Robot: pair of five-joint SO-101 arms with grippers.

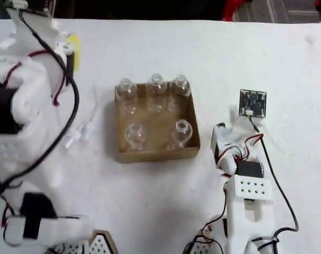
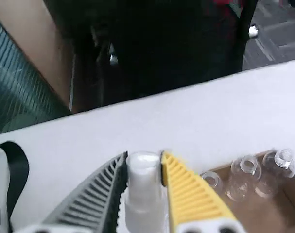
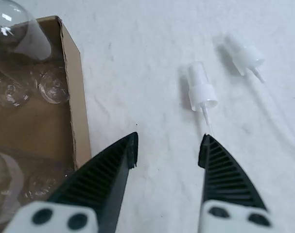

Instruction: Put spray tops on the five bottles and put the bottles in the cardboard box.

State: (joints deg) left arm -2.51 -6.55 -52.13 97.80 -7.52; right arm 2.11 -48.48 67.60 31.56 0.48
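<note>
**Left gripper clamping a spray top; five open-necked bottles standing in the box**

The white table (image 1: 213,53) is carrying everything. The left arm (image 1: 28,106) is rising tall along one side of the high view. The right arm (image 1: 247,196) is sitting on the other side, just beside the cardboard box (image 1: 155,154). The box is lying near the middle of the table, between the two arms.

The left gripper (image 2: 143,155) is hanging over the far part of the table, a little apart from the box. Its grey and yellow jaws are squeezing a white spray top (image 2: 143,194) upright between them. The right gripper (image 3: 169,138) is hovering low over the table next to the box wall, its black jaws spread wide around nothing.

Five clear bottles (image 1: 156,87) are standing upright inside the box, three in the far row and two in the near row, all with open necks. Two loose spray tops (image 1: 86,130) are lying on the table beside the box on the left arm's side. A second pair of spray tops (image 3: 202,87) is lying ahead of the right gripper, outside the box.
</note>
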